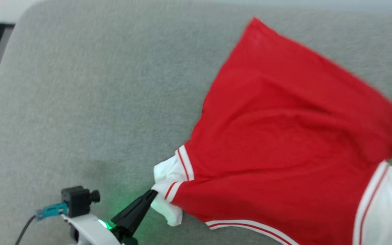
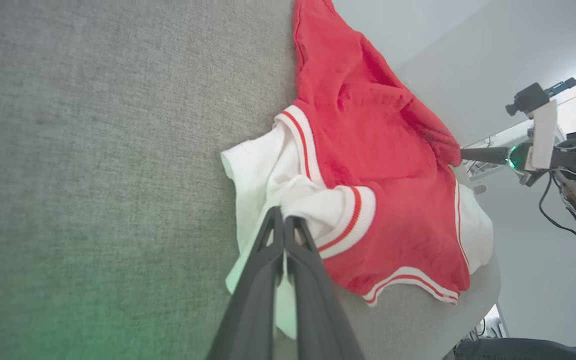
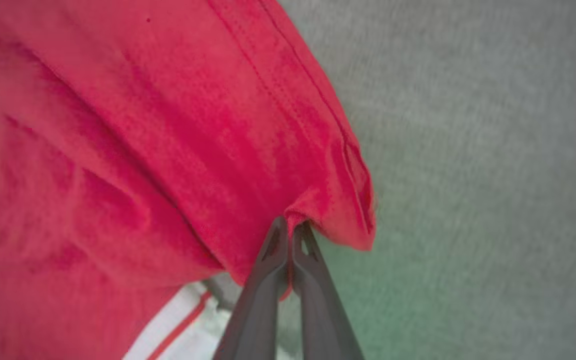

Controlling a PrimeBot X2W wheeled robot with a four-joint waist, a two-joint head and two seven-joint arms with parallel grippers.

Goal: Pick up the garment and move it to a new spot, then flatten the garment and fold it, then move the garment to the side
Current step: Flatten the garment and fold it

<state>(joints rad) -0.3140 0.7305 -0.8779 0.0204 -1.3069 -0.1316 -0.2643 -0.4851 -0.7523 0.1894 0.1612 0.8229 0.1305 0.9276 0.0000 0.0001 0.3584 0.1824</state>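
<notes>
We find the garment (image 1: 284,136) lying crumpled, back uppermost, on the right-hand part of the grey desk (image 1: 80,102). The left pincer (image 1: 150,196) is clamped on a fold of the white sleeve (image 1: 167,177). The right pincer (image 3: 290,225) is closed on a small pucker of red cloth at a stitched edge of the body. We judge both holds shallow: each takes only a thin nip of fabric near the fingertips, so a brisk lift or a pull apart could strip either one. The holds are also unmatched, one on a sleeve and one on the body, so the cloth would likely hang skewed and set down twisted, which would make flattening harder. In the left wrist view the far side of the garment lies along the rim of the desk, and its other sleeve appears to reach that rim. Whether it overhangs we cannot tell, but a drag toward that side risks the cloth sliding off. Open room lies on the robot's left, where a broad stretch of bare desk runs to its rounded corner, and we consider that the safer direction for the move.
</notes>
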